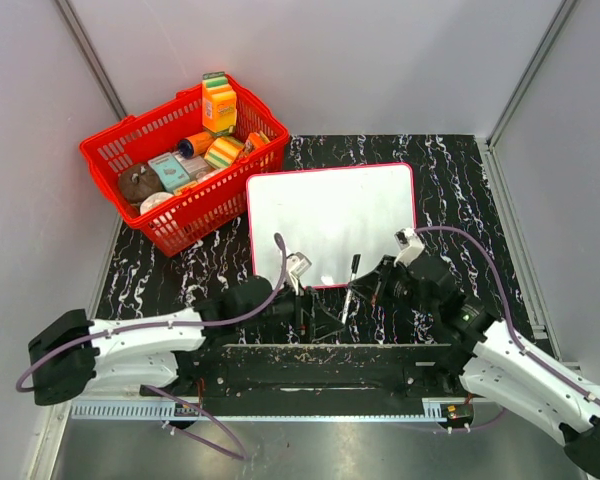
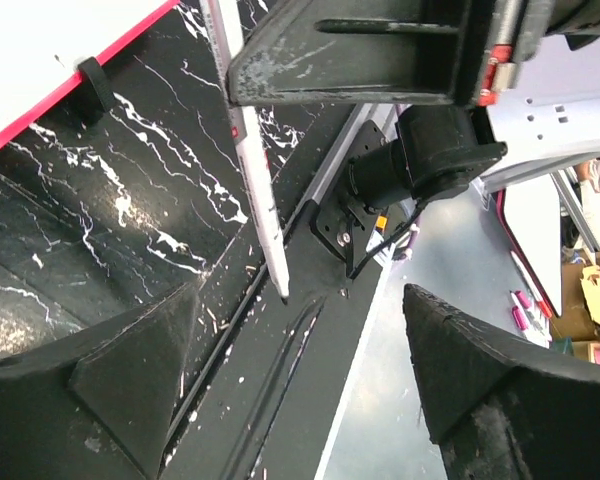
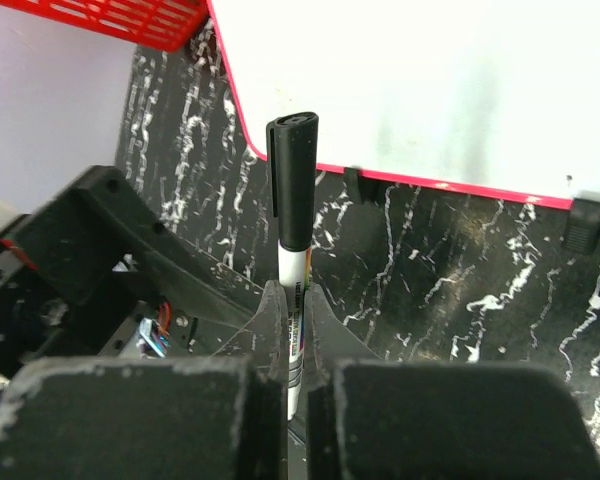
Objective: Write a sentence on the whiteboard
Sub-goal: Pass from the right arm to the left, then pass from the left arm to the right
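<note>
The whiteboard, white with a thin red frame, lies flat on the black marbled mat; it also shows in the right wrist view and the left wrist view. My right gripper is shut on a marker just in front of the board's near edge. The marker's black cap points toward the board. Its white tapered end sticks out below the right fingers. My left gripper is open and empty, its jaws spread wide under the marker's tip.
A red basket with several grocery items stands at the back left, touching the whiteboard's left corner; its rim shows in the right wrist view. The black base rail runs along the near edge. Grey walls close in both sides.
</note>
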